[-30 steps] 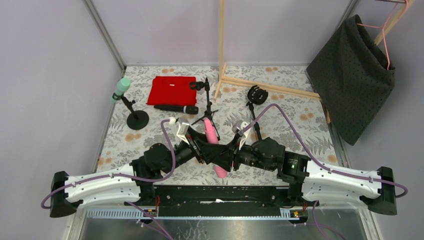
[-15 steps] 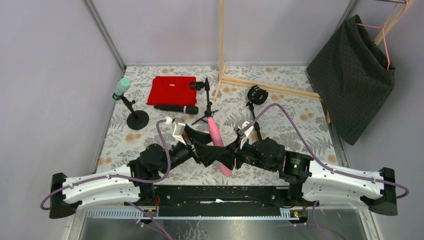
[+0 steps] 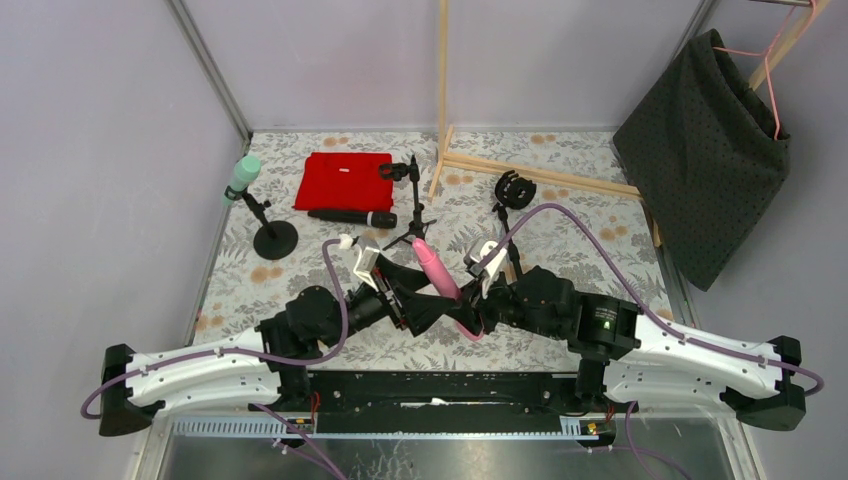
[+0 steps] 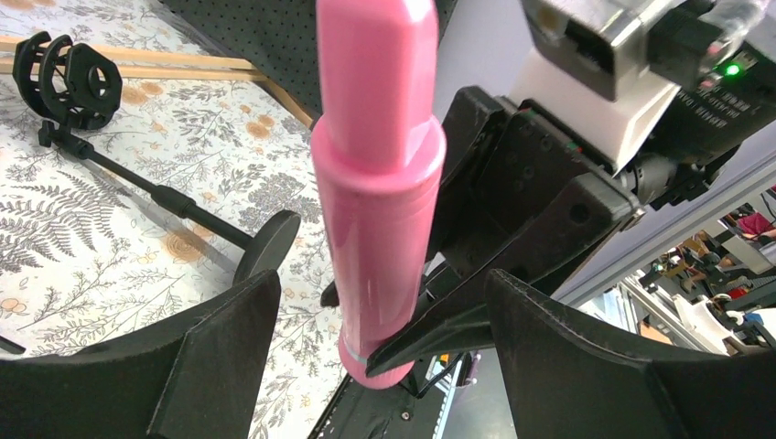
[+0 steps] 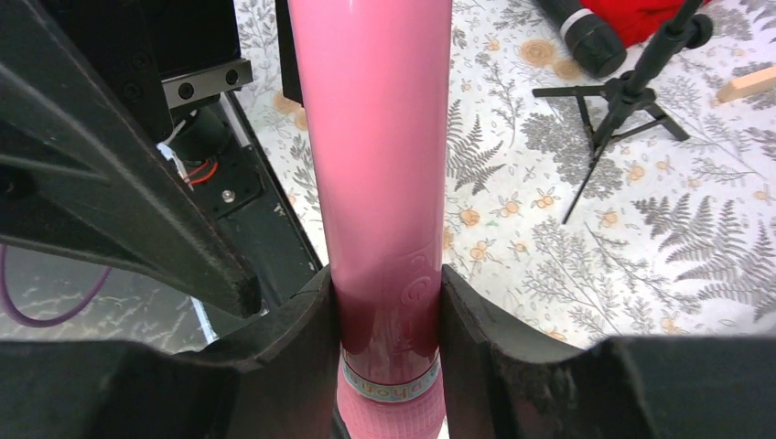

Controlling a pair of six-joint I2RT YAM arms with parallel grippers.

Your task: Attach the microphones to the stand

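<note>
The pink microphone [image 3: 437,270] hangs tilted above the table's near middle. My right gripper [image 3: 470,315] is shut on its lower body [image 5: 389,183], just above the head band. My left gripper [image 3: 415,300] is open, its fingers [image 4: 210,357] on either side of the pink microphone [image 4: 380,183] without touching it. The mint green microphone [image 3: 242,175] sits in a round-base stand [image 3: 274,238] at the far left. The black microphone [image 3: 352,217] lies flat beside a red cloth. An empty tripod stand [image 3: 413,205] and a stand with a ring clip [image 3: 512,190] are in the middle.
A red cloth [image 3: 343,180] lies at the back left. A wooden frame [image 3: 540,170] runs along the back right, and a dark cloth on a hanger [image 3: 710,150] hangs at the right. Walls close in the left side and the back.
My left gripper opened wider around the pink microphone. The right gripper kept hold of it, shifted a little right, and the microphone now leans further left.
</note>
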